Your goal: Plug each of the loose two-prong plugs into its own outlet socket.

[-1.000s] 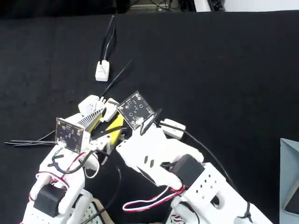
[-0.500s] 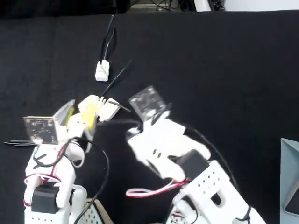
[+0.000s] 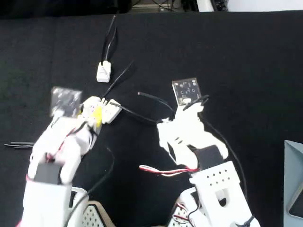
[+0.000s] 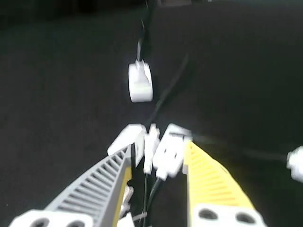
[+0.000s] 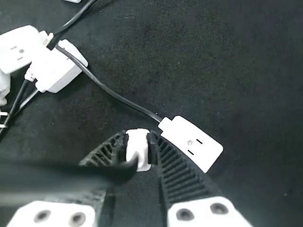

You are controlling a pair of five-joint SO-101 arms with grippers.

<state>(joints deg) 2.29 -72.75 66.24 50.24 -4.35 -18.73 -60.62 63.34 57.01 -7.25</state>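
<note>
A cluster of white sockets and plugs (image 3: 102,109) lies left of the table's middle on black cables. My left gripper (image 4: 157,146) stands open over it, its grey and yellow fingers on either side of two white pieces (image 4: 163,150); from above this gripper (image 3: 94,115) sits at the cluster's near edge. Farther back lies a lone white plug (image 3: 103,72) (image 4: 140,83). My right gripper (image 5: 138,137) is shut on a small white plug (image 5: 137,152). Close beside it lies a white outlet socket (image 5: 191,142) on a black cable. The right arm (image 3: 189,137) stands right of the cluster.
Black cables (image 3: 142,113) run from the cluster across the black table (image 3: 236,61). More cable ends (image 3: 19,144) lie at the left. A grey bin (image 3: 293,179) stands at the right edge. The table's far right half is open room.
The right arm has drawn back from the cluster and swung to the right. The left arm swung left, then came forward to the cluster.
</note>
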